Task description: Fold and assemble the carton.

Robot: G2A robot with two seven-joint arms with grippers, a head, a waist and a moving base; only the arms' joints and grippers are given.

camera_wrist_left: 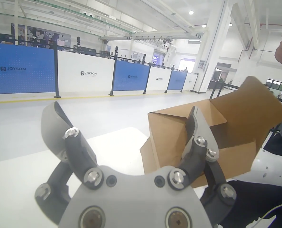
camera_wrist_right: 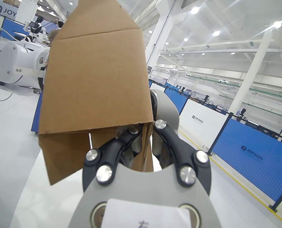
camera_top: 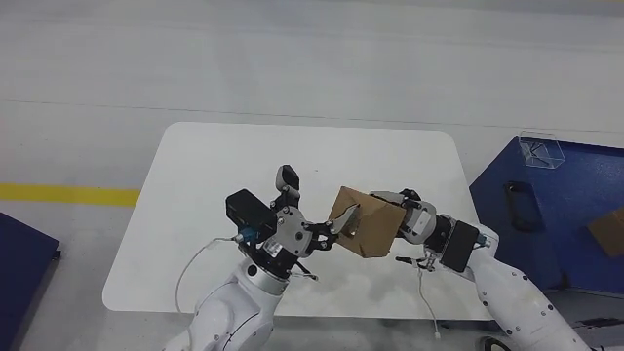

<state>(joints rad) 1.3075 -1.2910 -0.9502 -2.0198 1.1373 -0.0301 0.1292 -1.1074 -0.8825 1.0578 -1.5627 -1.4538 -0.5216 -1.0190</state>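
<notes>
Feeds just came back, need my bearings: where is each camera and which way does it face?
Top view: overhead, looking down on the table; both arms show.
Left wrist view: left wrist, facing across the table; open left gripper, carton by one finger.
Right wrist view: right wrist, tilted upward; right gripper clamps the carton.
Shared: the carton, in all three.

1. The left arm (camera_top: 229,320) and the right arm (camera_top: 517,297) are cased in white rounded shells.
2. A black block (camera_top: 246,210) is mounted at each wrist.
3. The left gripper (camera_wrist_left: 124,106) and the right gripper (camera_wrist_right: 145,124) are built alike from a grey plate, black links and silver screws.
4. A thin white cable (camera_top: 181,278) is looped at the left arm's 9 o'clock.
5. A white label (camera_wrist_right: 143,214) is stuck on the right gripper's plate.
</notes>
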